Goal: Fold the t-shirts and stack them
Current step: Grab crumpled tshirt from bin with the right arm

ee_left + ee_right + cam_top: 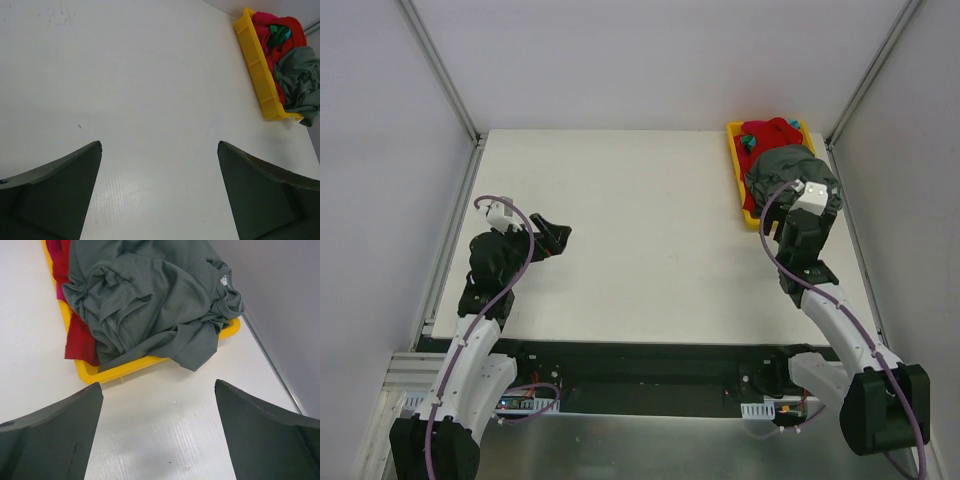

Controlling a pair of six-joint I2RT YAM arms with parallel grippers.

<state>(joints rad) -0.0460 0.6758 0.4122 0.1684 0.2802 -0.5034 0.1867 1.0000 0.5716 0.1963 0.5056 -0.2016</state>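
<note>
A crumpled charcoal grey t-shirt (782, 168) lies on top of a bright red t-shirt (770, 131) in a yellow tray (738, 165) at the far right of the table; a bit of teal t-shirt (747, 143) shows at the tray's left side. The right wrist view shows the grey shirt (150, 295) spilling over the tray's near rim (125, 369), with red cloth (80, 342) beneath. My right gripper (157, 390) is open and empty, just short of the tray. My left gripper (160, 145) is open and empty over bare table at the left (558, 238).
The white table (640, 240) is bordered by metal rails and grey walls on the left, right and back. The tray also shows in the left wrist view (257, 65) at the far right. The right rail runs close beside the tray.
</note>
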